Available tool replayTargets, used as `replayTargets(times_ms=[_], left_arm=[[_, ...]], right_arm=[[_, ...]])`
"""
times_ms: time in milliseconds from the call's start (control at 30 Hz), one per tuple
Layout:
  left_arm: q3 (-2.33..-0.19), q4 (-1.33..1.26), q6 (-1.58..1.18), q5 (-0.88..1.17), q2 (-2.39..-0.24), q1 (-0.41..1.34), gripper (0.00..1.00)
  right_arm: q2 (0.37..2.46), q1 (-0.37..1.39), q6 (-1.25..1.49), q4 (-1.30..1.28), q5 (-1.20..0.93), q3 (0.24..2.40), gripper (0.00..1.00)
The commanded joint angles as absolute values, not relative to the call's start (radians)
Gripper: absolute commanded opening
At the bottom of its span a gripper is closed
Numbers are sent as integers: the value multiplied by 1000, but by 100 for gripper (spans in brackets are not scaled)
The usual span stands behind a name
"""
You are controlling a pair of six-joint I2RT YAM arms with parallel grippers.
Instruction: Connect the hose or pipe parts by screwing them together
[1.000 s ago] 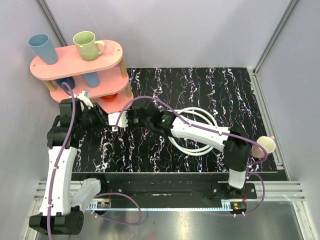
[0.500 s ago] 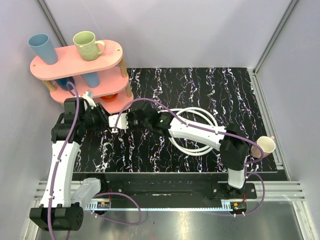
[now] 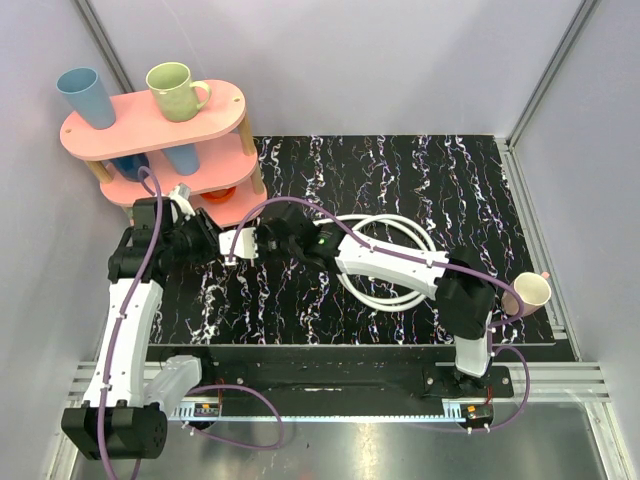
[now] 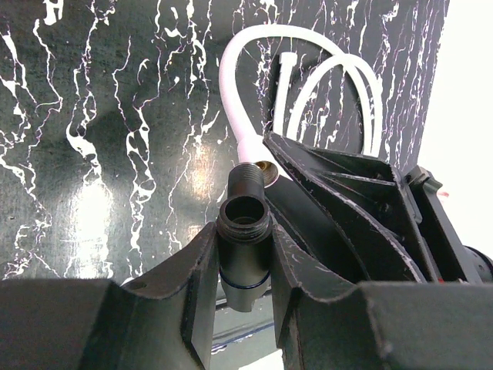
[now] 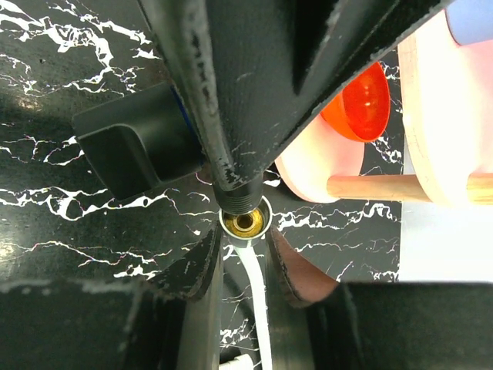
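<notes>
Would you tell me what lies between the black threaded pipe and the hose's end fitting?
Nothing: the right wrist view shows the black threaded pipe pointing straight into the end fitting, barely apart or touching.

Robot lab test cell, grey panel walls [image 3: 380,60], aluminium rails [image 3: 560,381], black marbled mat [image 3: 400,180]

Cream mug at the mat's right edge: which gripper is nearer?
Right. The right gripper, shut on the white hose end, is far left of the cream mug; the left gripper, holding the black fitting, is even further left.
</notes>
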State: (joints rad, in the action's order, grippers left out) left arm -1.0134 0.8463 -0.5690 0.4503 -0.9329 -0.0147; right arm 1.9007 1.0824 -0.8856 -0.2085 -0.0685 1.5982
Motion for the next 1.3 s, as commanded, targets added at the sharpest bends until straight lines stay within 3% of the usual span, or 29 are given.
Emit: replayTargets(times_ms=[0, 1267], left_arm=[[-991, 741, -598, 549, -945, -5, 0], [-854, 606, -699, 620, -913, -6, 0]], right_arm=[[1908, 1104, -868, -106, -89, 1641, 0], [1983, 1089, -792, -155, -97, 1713, 0]])
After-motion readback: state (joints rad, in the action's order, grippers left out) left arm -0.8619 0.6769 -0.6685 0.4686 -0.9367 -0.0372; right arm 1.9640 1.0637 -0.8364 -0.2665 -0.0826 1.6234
